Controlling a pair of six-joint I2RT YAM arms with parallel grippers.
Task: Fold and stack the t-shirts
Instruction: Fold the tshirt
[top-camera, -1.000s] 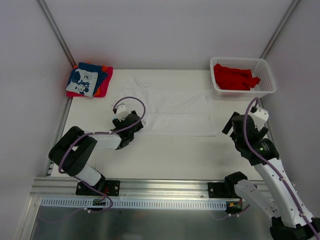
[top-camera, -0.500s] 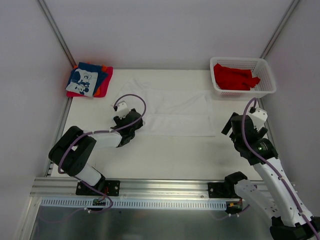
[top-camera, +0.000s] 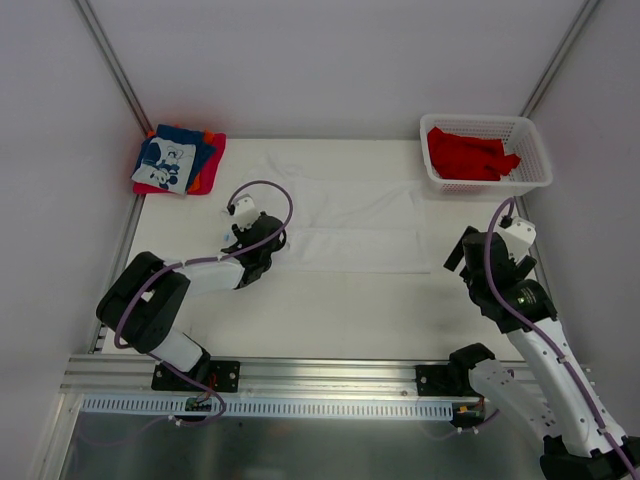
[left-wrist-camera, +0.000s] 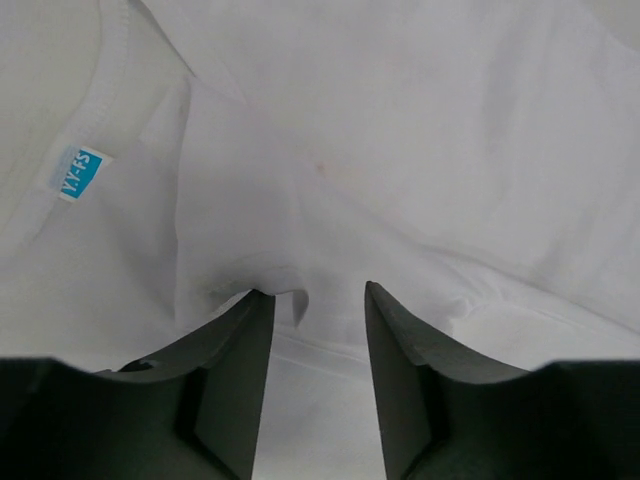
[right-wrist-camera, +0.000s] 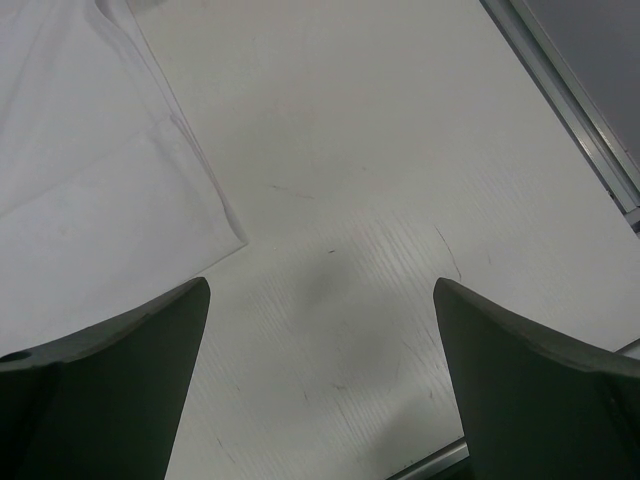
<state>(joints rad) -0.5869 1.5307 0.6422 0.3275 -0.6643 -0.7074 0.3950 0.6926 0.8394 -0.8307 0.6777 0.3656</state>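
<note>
The white t-shirt (top-camera: 350, 215) lies spread flat across the middle of the table (top-camera: 340, 310); the left gripper (left-wrist-camera: 310, 325) is down on it by the neckline, jaws drawn in to about half with a clear gap between them; a small pucker of cloth sits at the tips, though I cannot tell whether it is pinched; a blue label (left-wrist-camera: 80, 172) shows inside the collar; the right gripper (right-wrist-camera: 320, 300) hangs spread wide over bare table, near the shirt's near right corner, holding nothing; red t-shirts (top-camera: 468, 155) sit heaped in the white basket (top-camera: 537, 150) at the far right corner; 1 folded stack (top-camera: 178, 162), blue with a white print over red and orange, rests at the far left corner, well apart from both arms.
</note>
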